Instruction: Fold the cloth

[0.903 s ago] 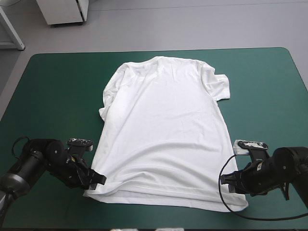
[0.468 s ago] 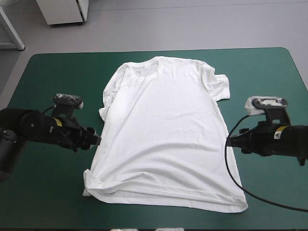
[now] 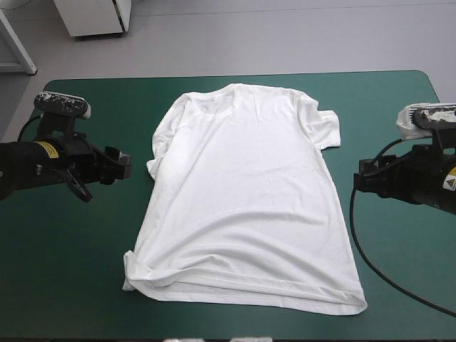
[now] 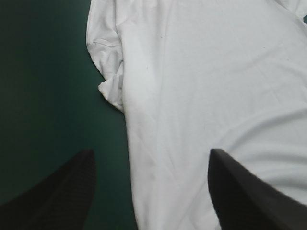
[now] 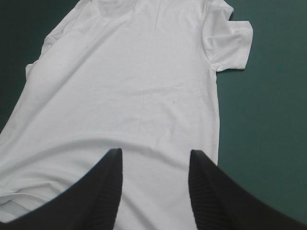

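The T-shirt (image 3: 242, 199) is thin white cloth, matt and soft. Ahead of the right pincer (image 5: 154, 152) it lies mostly smooth, with only some shallow creases. Beside the left pincer (image 4: 151, 152) its side edge is rumpled into a small fold. The teal-green cover (image 3: 71, 271) under both pincers is matt and even, without shine. The black fingers (image 5: 206, 191) of the right pincer look like matt rubber or plastic with fine ribs; those of the left pincer show a fine grainy texture.

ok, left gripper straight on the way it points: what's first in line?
Likely the T-shirt: its side edge by the sleeve lies ahead between the left gripper's open fingers. Depth is unclear; it might touch the teal-green cover first.
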Controlling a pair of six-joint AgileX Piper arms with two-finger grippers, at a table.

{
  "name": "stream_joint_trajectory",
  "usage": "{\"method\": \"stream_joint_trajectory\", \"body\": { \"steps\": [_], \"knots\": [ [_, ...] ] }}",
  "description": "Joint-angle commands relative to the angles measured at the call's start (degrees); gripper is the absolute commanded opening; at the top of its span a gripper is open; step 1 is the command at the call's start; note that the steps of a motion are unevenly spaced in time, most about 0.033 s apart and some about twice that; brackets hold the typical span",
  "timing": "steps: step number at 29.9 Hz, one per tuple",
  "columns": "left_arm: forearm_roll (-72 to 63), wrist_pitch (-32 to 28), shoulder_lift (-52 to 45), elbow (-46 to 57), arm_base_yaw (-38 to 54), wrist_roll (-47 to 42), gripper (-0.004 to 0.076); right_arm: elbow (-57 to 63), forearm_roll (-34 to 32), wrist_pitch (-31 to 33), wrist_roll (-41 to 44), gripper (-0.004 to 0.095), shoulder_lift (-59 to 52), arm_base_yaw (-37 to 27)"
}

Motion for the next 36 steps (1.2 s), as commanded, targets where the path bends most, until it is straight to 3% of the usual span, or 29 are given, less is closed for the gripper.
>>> {"method": "stream_joint_trajectory", "body": {
  "steps": [1,12,21,27,36],
  "knots": [
    [0.5,1.9,0.0,-0.4,-0.3,-1.2,0.0476,-1.5,0.0,-0.5,0.3,0.0414,-0.4,-0.3],
    [-0.7,1.5,-0.1,23.9,-0.3,-3.9,0.0456,-1.5,-1.4,-0.5,1.1,0.0414,-0.1,-0.3],
    [-3.1,-5.4,-0.1,39.4,-0.3,-4.8,0.0456,-1.5,-1.0,-0.5,1.1,0.0414,2.6,-0.3],
    [-2.9,-9.2,0.2,46.1,-0.3,-5.5,0.0440,-1.5,-0.8,-0.5,1.1,0.0414,3.9,-0.3],
    [-3.0,-12.8,4.6,50.4,-0.3,-5.0,0.0326,-1.5,-0.4,-0.5,1.0,0.0414,4.8,-0.3]
  ]
}}
